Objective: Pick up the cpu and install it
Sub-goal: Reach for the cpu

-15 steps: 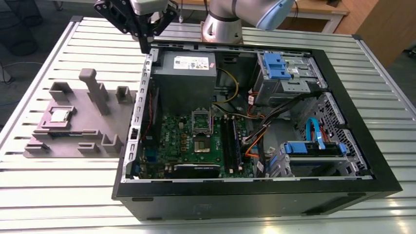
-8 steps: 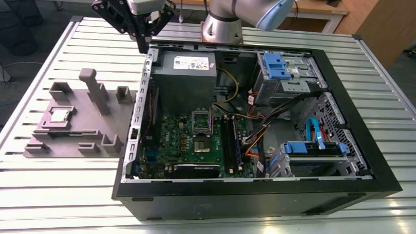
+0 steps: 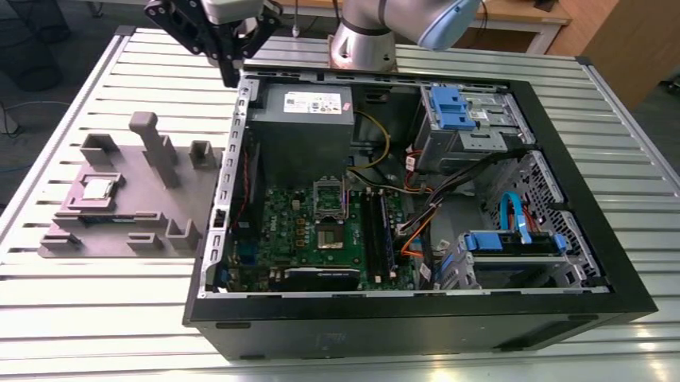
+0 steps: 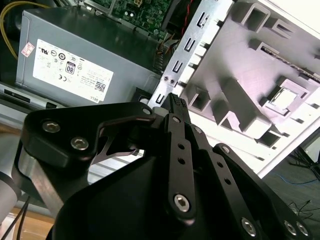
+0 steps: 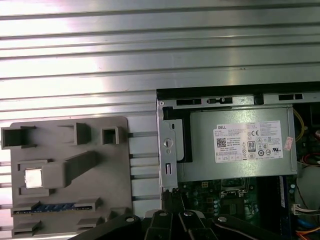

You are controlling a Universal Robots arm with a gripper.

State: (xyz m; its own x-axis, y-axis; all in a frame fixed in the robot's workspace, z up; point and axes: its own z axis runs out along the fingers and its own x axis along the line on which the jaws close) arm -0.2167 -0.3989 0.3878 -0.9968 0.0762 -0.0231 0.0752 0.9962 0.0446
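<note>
Slatted table (image 3: 95,318), open case (image 3: 425,318) on it, tray (image 3: 117,215) just beside. The gripper (image 3: 229,78) hangs above the case's far corner, jaws together, nothing held. The cpu (image 3: 99,189) lies in its tray pocket, well apart from the gripper. Risk, I'd say: the tray's upright blocks (image 3: 159,151) could catch an off-line descent.

Above the cpu (image 3: 99,189) the air is open. A tall post (image 3: 159,155) and shorter blocks (image 3: 202,153) rise from the tray (image 3: 127,248) between it and the case wall (image 3: 225,191). The socket (image 3: 330,219) lies uncovered from above, cables (image 3: 425,211) near.
</note>
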